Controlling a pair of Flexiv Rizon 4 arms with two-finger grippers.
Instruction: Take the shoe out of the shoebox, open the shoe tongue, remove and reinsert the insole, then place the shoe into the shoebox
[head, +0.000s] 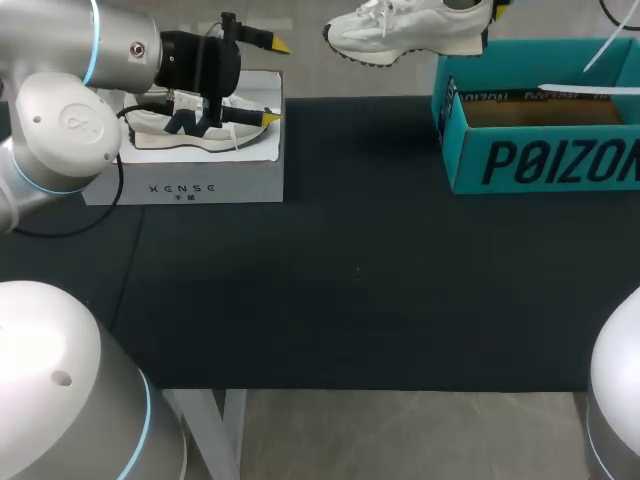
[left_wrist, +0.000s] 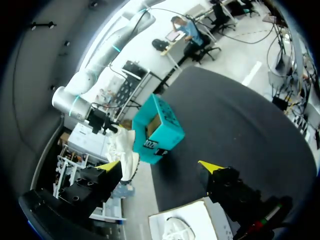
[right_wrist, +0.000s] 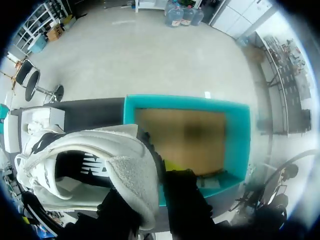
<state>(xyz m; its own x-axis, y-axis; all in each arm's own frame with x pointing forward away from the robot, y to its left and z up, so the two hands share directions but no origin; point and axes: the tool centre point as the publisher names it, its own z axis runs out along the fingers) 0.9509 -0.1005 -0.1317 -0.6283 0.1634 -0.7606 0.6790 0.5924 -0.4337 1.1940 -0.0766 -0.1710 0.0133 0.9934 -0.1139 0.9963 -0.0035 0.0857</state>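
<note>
from above, my right hand (head: 493, 12) carries the white lace-up sneaker with the ridged sole (head: 410, 30) in the air, just past the far left corner of the open teal cardboard shoebox (head: 540, 160). the shoebox stands on the black cloth-topped bench (head: 350, 270). my left hand (head: 274, 82) hangs spread over a grey-white cardboard box (head: 200, 188) that holds another pale shoe (head: 190, 135). from my left wrist, the two yellow tips stand wide apart with nothing between them, and the teal shoebox and the dangling sneaker are well ahead. from my right wrist, the fingers (right_wrist: 187, 200) pinch the sneaker's padded, towel-like heel collar, and the shoebox's bare brown floor lies open beyond it. i judge the sneaker is out of the shoebox and the tongue step comes next. that calls for setting the soft, floppy upper down on the bench, sole flat, where the left hand can get at the laces.
</note>
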